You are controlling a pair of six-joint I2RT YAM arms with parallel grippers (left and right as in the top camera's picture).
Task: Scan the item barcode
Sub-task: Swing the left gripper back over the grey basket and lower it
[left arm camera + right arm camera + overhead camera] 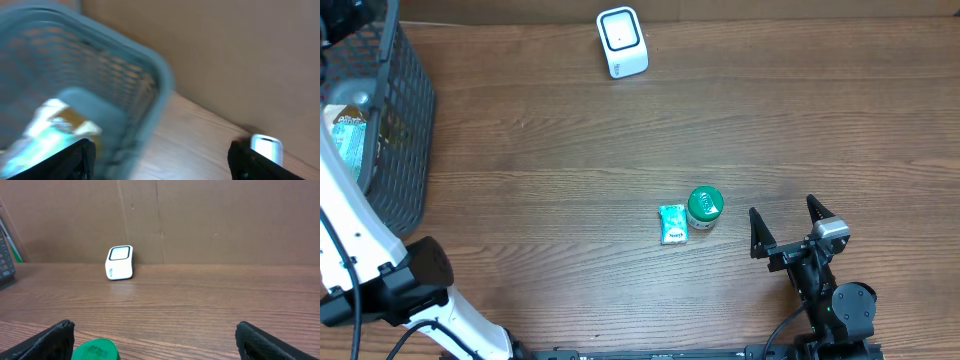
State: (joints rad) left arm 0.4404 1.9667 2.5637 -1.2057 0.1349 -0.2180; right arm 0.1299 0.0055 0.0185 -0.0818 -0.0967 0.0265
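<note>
The white barcode scanner [621, 40] stands at the far edge of the table. A small green pouch [673, 223] and a green-lidded jar [704, 207] sit side by side near the table's middle. My right gripper [788, 228] rests open just right of the jar, and the jar's lid [95, 350] shows by its left finger [50, 342]. My left gripper [162, 160] hangs open and empty over the rim of the grey basket [100, 75]. A teal and white packet [55, 125] lies inside the basket. The left wrist view is blurred.
The mesh basket [395, 120] fills the far left corner, with the packet [348, 135] in it. The left arm's white links [360, 250] cross the table's left side. A brown cardboard wall [200, 220] rises behind the scanner [120, 262].
</note>
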